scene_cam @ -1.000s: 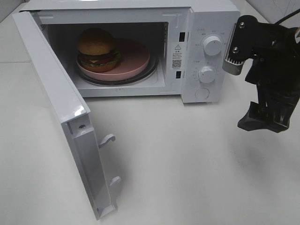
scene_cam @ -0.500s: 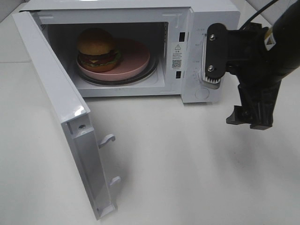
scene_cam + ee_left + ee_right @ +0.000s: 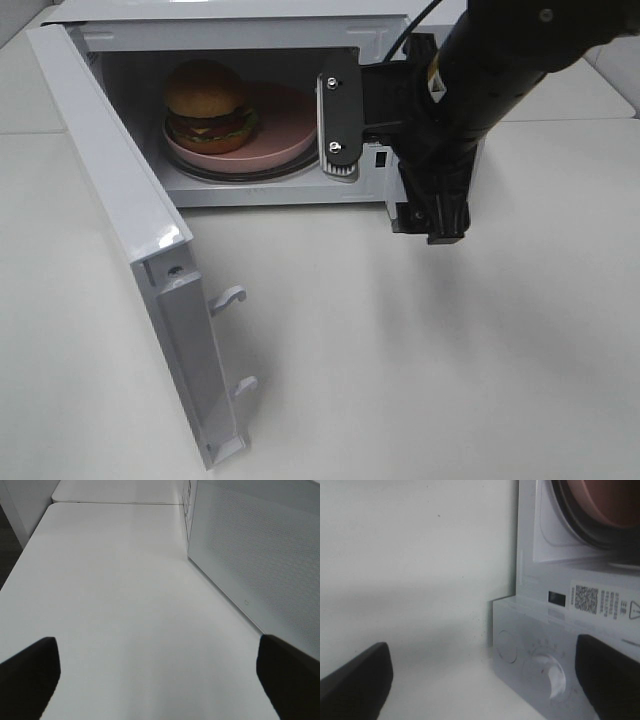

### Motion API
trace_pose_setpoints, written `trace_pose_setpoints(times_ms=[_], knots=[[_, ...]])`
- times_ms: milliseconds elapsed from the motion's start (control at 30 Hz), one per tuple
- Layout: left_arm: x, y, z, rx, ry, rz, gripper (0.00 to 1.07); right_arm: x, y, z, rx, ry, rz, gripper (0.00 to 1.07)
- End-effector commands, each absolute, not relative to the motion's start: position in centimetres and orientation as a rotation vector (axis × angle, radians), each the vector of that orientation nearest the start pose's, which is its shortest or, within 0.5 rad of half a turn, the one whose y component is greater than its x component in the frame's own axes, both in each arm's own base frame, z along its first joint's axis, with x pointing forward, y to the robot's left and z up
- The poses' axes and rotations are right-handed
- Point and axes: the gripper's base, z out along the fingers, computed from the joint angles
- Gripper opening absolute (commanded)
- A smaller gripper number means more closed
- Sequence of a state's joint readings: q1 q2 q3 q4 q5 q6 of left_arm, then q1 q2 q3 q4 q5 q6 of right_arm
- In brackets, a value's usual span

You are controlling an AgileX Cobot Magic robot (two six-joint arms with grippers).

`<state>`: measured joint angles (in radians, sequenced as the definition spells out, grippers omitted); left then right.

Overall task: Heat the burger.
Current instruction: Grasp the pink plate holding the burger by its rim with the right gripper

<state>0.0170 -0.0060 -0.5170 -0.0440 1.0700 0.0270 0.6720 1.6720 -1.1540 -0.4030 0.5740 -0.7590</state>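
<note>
Exterior high view: the microwave door [image 3: 130, 250] hangs wide, the burger [image 3: 207, 105] sits on its pink plate [image 3: 285, 125] inside, and the empty, spread right gripper [image 3: 385, 160] crowds the control panel. Swinging leftward, it could clip the cavity frame. The left gripper [image 3: 160, 675], also spread, hovers over bare table.

Open microwave [image 3: 250, 20], pink plate [image 3: 290, 125]
</note>
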Motion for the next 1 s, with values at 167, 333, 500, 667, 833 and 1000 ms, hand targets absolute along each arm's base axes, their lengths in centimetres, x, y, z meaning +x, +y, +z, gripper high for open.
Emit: trace_pose_setpoints(times_ms=[167,333,500,667,833,1000], knots=[[-0.7,-0.4,28.1,0.005,2.036,-0.03,1.0,29.8,23.3,23.6,-1.929,1.596,-0.411,0.93],[-0.7,-0.4,28.1,0.005,2.036,-0.03,1.0,30.6,24.9,22.8,-1.918,1.566,-0.388,0.92],[-0.7,-0.4,28.1,0.005,2.036,-0.03,1.0,31.6,25.9,22.2,-1.906,1.55,-0.379,0.92],[-0.7,-0.4,28.1,0.006,2.036,-0.029,1.0,32.5,26.6,21.6,-1.91,1.547,-0.381,0.91],[-0.7,-0.4,28.1,0.006,2.036,-0.029,1.0,33.4,27.5,20.9,-1.897,1.536,-0.371,0.91],[-0.7,-0.4,28.1,0.006,2.036,-0.029,1.0,34.4,28.3,20.1,-1.896,1.538,-0.371,0.9]])
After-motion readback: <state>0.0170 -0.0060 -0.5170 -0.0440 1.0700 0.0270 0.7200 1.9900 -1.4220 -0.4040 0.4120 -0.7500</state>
